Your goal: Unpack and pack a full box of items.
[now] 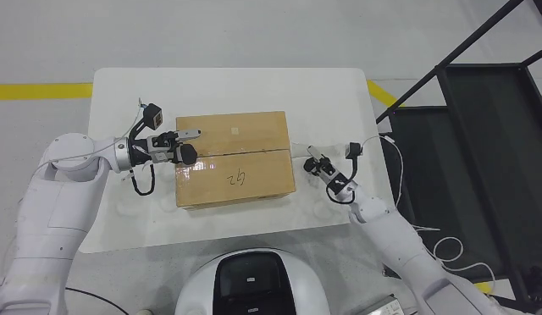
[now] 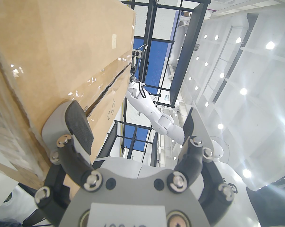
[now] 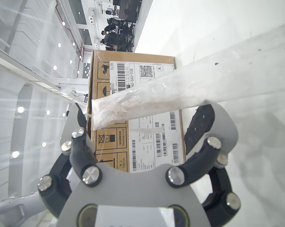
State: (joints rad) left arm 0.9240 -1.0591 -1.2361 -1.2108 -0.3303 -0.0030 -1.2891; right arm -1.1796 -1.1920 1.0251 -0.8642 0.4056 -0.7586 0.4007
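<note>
A closed cardboard box (image 1: 237,158) sits in the middle of the white table (image 1: 330,95). My left gripper (image 1: 188,143) is at the box's left end and open; in the left wrist view the gripper (image 2: 130,112) has one pad (image 2: 77,124) lying on the box (image 2: 50,48) top beside the centre seam (image 2: 109,81), the other finger in the air. My right gripper (image 1: 315,163) is open just off the box's right end. A loose strip of clear tape (image 3: 180,88) crosses the open right gripper (image 3: 142,112) in front of the labelled box (image 3: 104,140) end. The tape (image 1: 298,150) runs from the box's right edge.
A black metal rack (image 1: 474,146) stands close to the table's right side. A yellow line (image 1: 42,90) runs across the floor under the table. There is bare tabletop behind the box and in front of it.
</note>
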